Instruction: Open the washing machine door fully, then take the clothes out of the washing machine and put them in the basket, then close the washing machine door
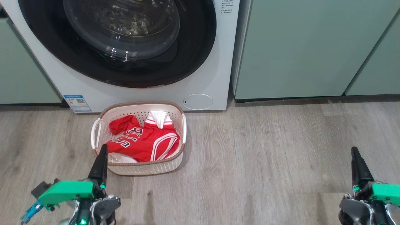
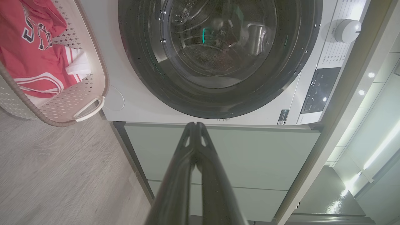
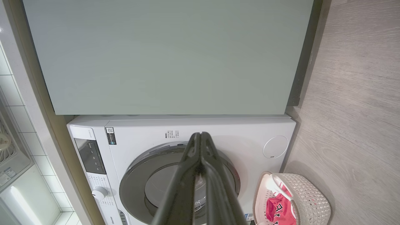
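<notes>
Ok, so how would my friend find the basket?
Find the big white washing machine with the round black-rimmed door, between pale green cabinets. On the wooden floor right in front of it sits the basket. It is cream plastic full of little holes, with a brown rim, white handles and a red jersey inside.

Grey wood-look plank floor (image 1: 265, 162), matte, soft shadows. Pale green flat-front cabinet doors (image 1: 306, 47) along the back on the right, w/ a dark plinth strip (image 1: 281, 100) beneath. Second green cabinet (image 1: 22, 62) at far left. Right wrist view: glossy white wall tiles (image 3: 12, 93). Left wrist view: bright strip-light reflections (image 2: 381, 150) on shiny pale panels.
</notes>
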`<state>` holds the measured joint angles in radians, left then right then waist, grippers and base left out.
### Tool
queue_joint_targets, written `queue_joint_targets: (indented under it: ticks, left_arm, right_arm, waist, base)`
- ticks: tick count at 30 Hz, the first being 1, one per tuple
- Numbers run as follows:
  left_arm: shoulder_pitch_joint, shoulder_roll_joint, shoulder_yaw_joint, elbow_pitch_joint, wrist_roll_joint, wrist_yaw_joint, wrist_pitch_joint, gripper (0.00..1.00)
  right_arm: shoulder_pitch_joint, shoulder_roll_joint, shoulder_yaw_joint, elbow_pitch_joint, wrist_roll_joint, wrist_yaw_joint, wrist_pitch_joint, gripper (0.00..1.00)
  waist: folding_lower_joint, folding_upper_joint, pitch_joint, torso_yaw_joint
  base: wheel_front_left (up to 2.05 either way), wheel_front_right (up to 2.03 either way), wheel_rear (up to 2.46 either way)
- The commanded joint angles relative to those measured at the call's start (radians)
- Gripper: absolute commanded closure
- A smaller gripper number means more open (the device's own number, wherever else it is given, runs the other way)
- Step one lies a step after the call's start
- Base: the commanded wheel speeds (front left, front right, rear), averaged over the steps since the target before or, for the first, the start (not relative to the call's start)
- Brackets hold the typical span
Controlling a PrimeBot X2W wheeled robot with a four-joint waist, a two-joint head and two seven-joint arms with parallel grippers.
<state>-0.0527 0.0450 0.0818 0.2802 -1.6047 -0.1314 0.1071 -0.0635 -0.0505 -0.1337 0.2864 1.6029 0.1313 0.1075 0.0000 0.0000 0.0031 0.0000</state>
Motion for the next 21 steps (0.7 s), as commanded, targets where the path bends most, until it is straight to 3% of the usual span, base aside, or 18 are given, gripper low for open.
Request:
queue_joint_targets:
  ticks: [1, 21]
  left_arm:
    - [-0.055, 0.005, 0.032, -0.035, -0.004, 0.001, 0.006, 1.0]
    - [-0.055, 0.005, 0.032, -0.035, -0.004, 0.001, 0.006, 1.0]
  right_arm:
    - [-0.044, 0.0, 0.02, -0.042, 0.006, -0.001, 0.006, 1.0]
    - [-0.044, 0.0, 0.02, -0.042, 0.006, -0.001, 0.006, 1.0]
  waist:
    - [0.0, 0.0, 0.0, 0.0]
    - [0.0, 0.0, 0.0, 0.0]
  base:
    - [0.0, 0.0, 0.0]
    - [0.0, 0.0, 0.0]
